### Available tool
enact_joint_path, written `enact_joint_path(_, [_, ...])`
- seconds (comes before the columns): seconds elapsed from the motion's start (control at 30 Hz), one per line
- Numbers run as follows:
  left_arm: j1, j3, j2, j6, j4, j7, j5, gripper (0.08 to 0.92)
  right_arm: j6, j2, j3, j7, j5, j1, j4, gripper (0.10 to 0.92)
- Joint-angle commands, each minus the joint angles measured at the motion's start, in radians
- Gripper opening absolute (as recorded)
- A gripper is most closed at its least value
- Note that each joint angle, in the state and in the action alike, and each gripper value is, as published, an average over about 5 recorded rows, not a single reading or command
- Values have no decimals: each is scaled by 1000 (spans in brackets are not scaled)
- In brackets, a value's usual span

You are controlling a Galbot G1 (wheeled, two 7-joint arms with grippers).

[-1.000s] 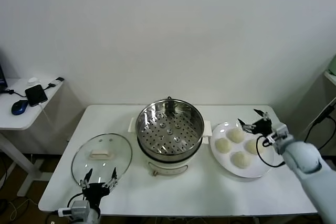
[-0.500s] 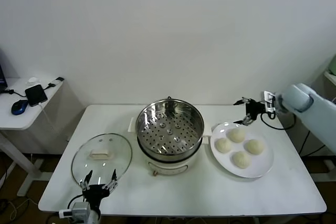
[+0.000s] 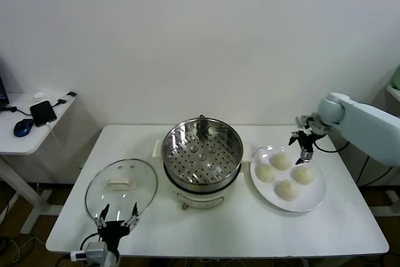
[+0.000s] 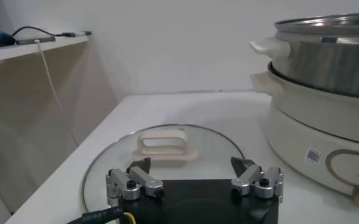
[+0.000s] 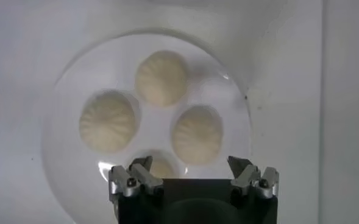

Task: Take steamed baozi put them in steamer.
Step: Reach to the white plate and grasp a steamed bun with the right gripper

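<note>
Baozi (image 3: 285, 174), four of them, sit together on a white plate (image 3: 314, 199) on the table (image 3: 250, 229), just to the right of the steamer (image 3: 202, 154), whose perforated tray holds nothing. Above the plate's far edge hangs the right gripper (image 3: 304, 147), pointing down at the buns, jaws spread wide and holding nothing (its wrist view shows all four beneath it). At the table's near left edge the left gripper (image 3: 116, 216) waits beside the glass lid (image 3: 121, 184), also wide open with nothing in it.

Cream-white baozi (image 3: 280, 161) on a white plate (image 3: 312, 201); shiny steel steamer (image 3: 202, 147), perforated tray.
</note>
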Motion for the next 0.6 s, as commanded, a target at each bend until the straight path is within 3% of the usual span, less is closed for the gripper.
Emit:
enact_joint_path(0.03, [-1,1,-1,-4,7,0,0,823,-48,71,-17,30,5,-39,-86,823])
enact_joint_path(0.6, [3,16,-7,-6,6,0,10,823,-53,134,156,79,-52,-164,-200,813])
